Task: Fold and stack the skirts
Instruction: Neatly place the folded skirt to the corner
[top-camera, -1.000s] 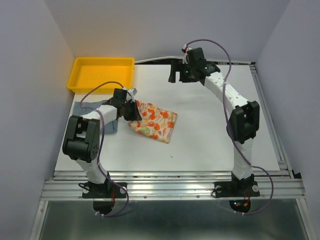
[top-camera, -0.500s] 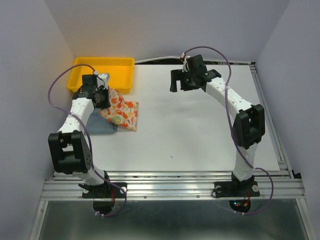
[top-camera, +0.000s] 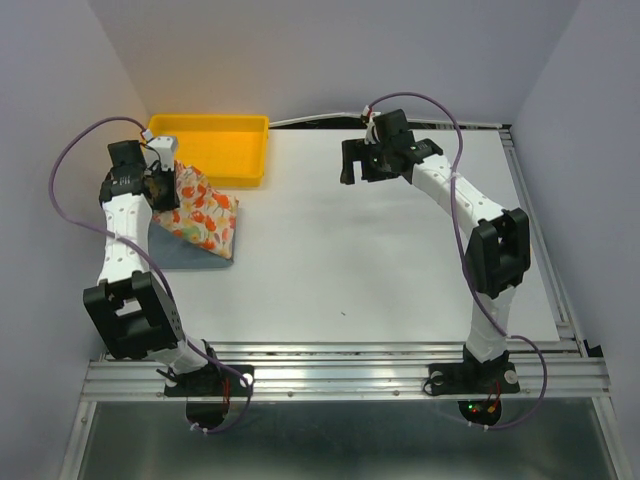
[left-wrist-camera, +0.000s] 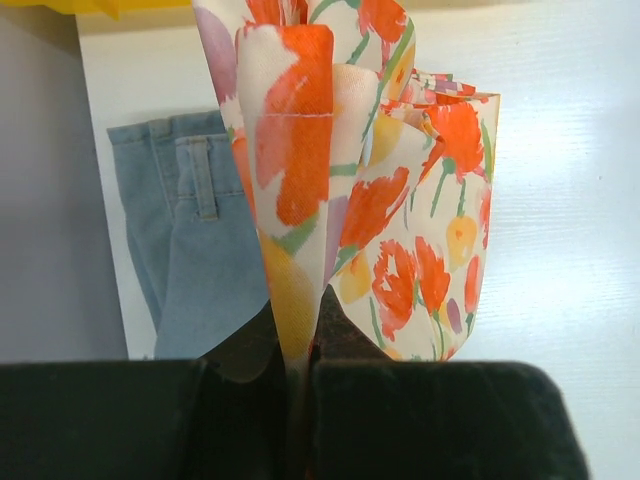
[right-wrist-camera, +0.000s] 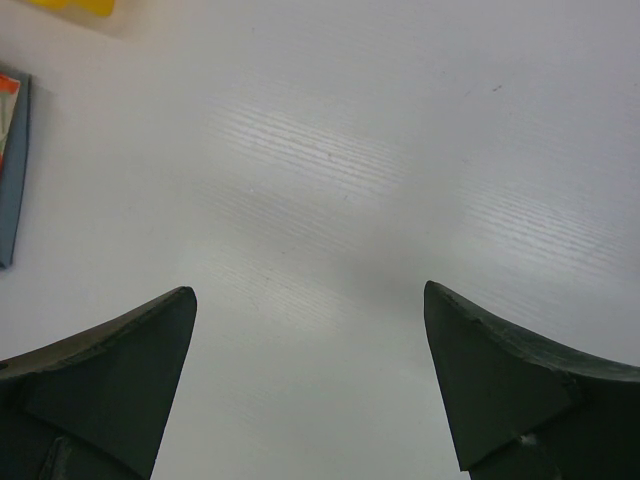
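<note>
- Grip on the left gripper (left-wrist-camera: 300, 335)?
- Pinched tight on a fold of the floral skirt (left-wrist-camera: 400, 200). The cloth hangs from it, raised at the table's far left corner.
- Under that?
- The denim skirt (left-wrist-camera: 190, 260) lies flat on the table (top-camera: 380, 260), and the floral skirt's lower edge drapes down onto it. The tray (top-camera: 215, 125) sits just behind.
- And the right gripper (right-wrist-camera: 310, 330)?
- Its jaws are spread wide with nothing between them. It hangs over bare table, well apart from both skirts.
</note>
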